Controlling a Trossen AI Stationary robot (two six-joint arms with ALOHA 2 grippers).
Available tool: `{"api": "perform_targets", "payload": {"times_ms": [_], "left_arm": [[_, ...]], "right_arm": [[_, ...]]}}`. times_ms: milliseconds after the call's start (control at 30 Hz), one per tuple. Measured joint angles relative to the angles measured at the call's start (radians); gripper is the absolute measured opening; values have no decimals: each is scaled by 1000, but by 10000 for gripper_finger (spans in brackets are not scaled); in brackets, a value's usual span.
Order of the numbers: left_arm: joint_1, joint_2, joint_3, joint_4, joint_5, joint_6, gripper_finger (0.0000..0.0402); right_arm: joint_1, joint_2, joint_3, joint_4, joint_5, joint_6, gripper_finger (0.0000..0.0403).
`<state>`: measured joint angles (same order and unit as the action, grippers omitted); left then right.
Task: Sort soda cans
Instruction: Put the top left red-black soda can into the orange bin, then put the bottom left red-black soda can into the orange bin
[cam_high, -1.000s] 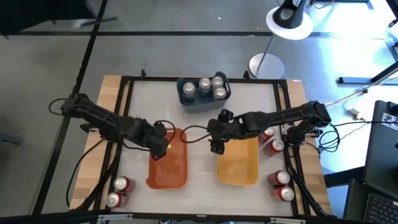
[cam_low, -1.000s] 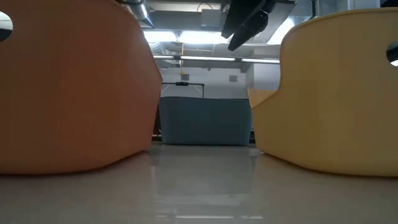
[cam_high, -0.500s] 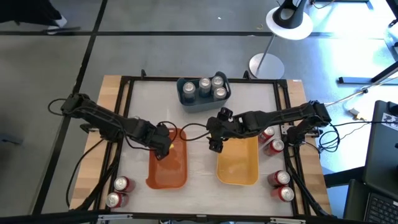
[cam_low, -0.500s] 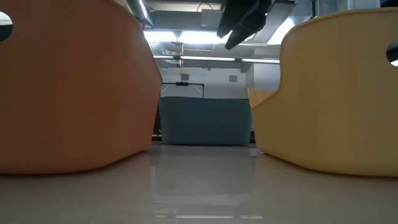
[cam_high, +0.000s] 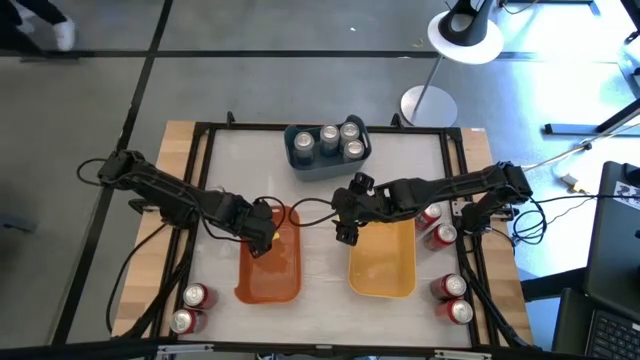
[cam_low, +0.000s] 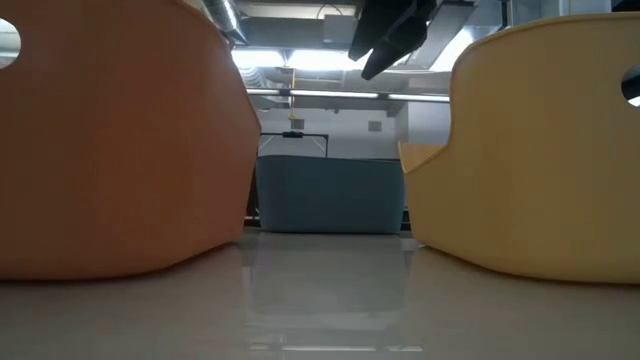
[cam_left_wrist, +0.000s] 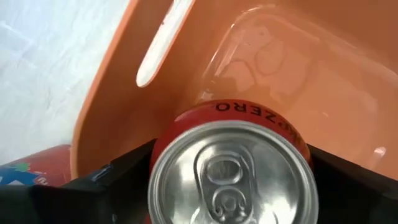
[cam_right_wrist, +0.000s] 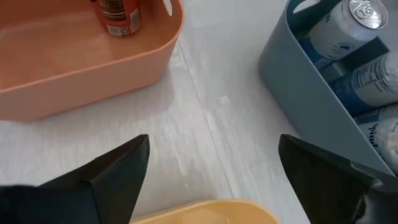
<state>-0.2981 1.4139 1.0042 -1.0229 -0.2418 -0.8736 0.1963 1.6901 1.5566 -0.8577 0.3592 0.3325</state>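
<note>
The left gripper (cam_left_wrist: 230, 186) brackets 1 upright red can (cam_left_wrist: 231, 171) inside the orange bin (cam_high: 270, 285) at its far end, jaws opening; the right gripper (cam_right_wrist: 211, 180) gapes empty.

Red can (cam_left_wrist: 231, 163): painted metal body with a brushed silver aluminium top, faintly glossy. Orange bin (cam_left_wrist: 205, 56), yellow bin (cam_low: 540, 150) and blue-grey bin (cam_right_wrist: 292, 81): smooth moulded plastic with a soft sheen. Table (cam_low: 320, 300): smooth pale surface, mildly reflective, with bare wood edges (cam_high: 178, 150) and a matt black metal frame (cam_high: 200, 170).
</note>
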Motion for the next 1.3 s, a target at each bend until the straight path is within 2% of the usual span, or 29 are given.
{"api": "perform_targets", "payload": {"times_ms": [367, 700, 900, 1100, 1300], "left_arm": [[0, -3, 56, -64, 4, 72, 335], [-1, -3, 222, -260, 4, 103, 335], [-22, -4, 303, -376, 4, 47, 335], [-71, -4, 311, -369, 29, -13, 335], [-106, -2, 311, -383, 109, -114, 335]], "right_arm": [[0, 0, 0, 0, 43, -1, 356], [0, 0, 0, 0, 43, -1, 356], [0, 0, 0, 0, 42, -1, 356], [0, 0, 0, 0, 43, -1, 356], [0, 0, 0, 0, 44, -8, 356]]}}
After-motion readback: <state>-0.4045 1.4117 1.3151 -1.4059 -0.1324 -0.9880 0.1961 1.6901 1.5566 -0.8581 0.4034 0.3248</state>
